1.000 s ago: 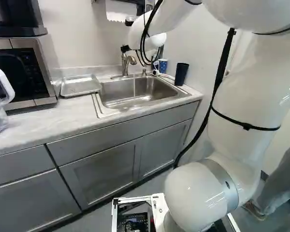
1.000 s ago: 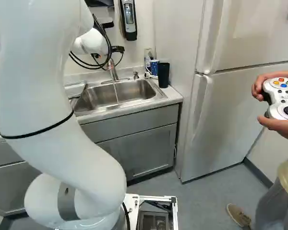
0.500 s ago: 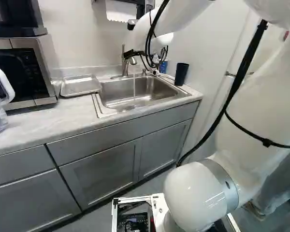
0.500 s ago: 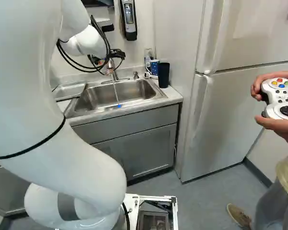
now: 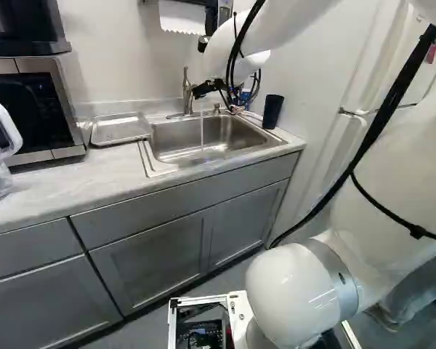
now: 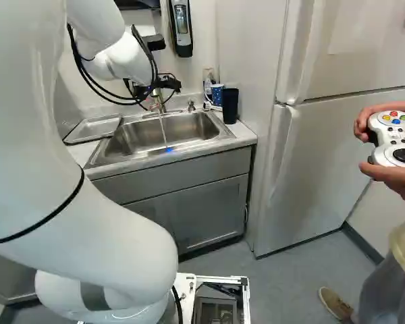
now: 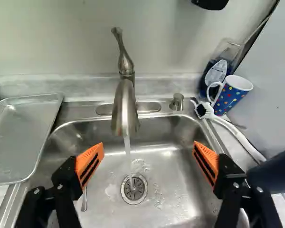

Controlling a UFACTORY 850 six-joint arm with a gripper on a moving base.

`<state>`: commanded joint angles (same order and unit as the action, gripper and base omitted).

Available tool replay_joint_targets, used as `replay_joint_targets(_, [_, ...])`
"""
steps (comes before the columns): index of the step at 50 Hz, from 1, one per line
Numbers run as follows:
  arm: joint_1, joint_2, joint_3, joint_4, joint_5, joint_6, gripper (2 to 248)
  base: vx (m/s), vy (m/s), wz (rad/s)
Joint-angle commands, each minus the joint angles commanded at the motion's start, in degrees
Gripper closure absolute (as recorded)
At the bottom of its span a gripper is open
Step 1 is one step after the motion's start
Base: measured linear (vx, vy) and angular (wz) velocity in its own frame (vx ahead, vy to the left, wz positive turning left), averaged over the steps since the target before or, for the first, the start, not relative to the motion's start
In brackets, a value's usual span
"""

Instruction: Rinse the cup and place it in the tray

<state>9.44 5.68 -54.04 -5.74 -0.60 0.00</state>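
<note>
1. My counter (image 5: 58, 185) runs across ahead of my base, with grey cabinets beneath.
2. The fridge (image 6: 324, 155) stands beyond the counter's right end.
3. My arm (image 6: 115, 223) rises from its base joint and reaches out toward the sink.
4. The microwave (image 5: 43, 109) sits on the counter at the left of the left base view.
5. The sink (image 5: 167, 142) is set into the counter.
6. The tray (image 5: 120, 129) lies flat between microwave and sink.
7. My claw (image 5: 216, 100) is released, fingers spread wide above the sink, nothing between my orange pads (image 7: 91, 164).
8. The tap (image 7: 125, 111) is ahead of my fingers, running water (image 7: 127, 145) into the basin.
9. The cup (image 5: 272, 111), tall and dark, stands upright right of the sink.
10. The mug (image 7: 232, 92), dotted, stands behind it, near the sink's back corner; I cannot tell which one is to be rinsed.
11. The drain (image 7: 134, 187) shows beneath the stream.
</note>
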Motion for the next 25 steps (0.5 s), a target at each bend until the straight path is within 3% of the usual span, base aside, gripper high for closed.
replay_joint_targets(25, [0.0, 0.0, 0.0, 0.0, -7.4, 0.0, 3, 0.000, 0.000, 0.000])
